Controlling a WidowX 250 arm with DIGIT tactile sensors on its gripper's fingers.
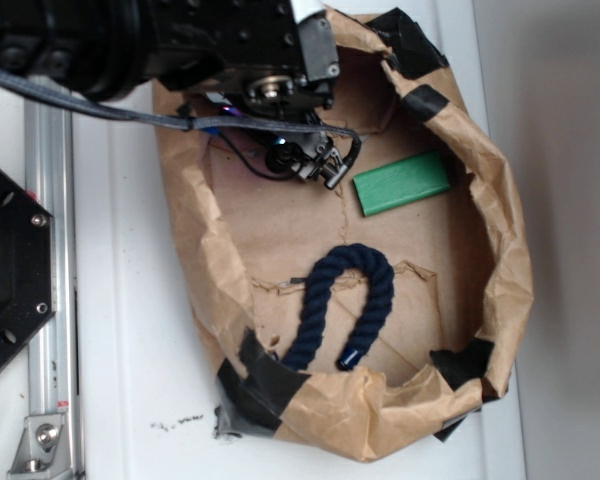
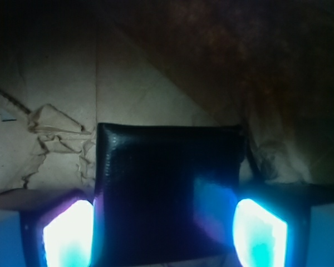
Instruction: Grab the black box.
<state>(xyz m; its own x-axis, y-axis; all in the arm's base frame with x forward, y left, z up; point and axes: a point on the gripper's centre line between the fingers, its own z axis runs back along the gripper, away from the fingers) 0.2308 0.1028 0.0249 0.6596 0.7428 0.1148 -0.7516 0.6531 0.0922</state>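
Gripper [image 2: 164, 233] spread open astride black box [image 2: 167, 189], lower centre of frame; could slip off glossy sides if closed off-centre.

White tabletop [image 1: 130, 300] with a metal rail [image 1: 50, 250] at left; grey surface [image 1: 570, 200] at right; lighting even.
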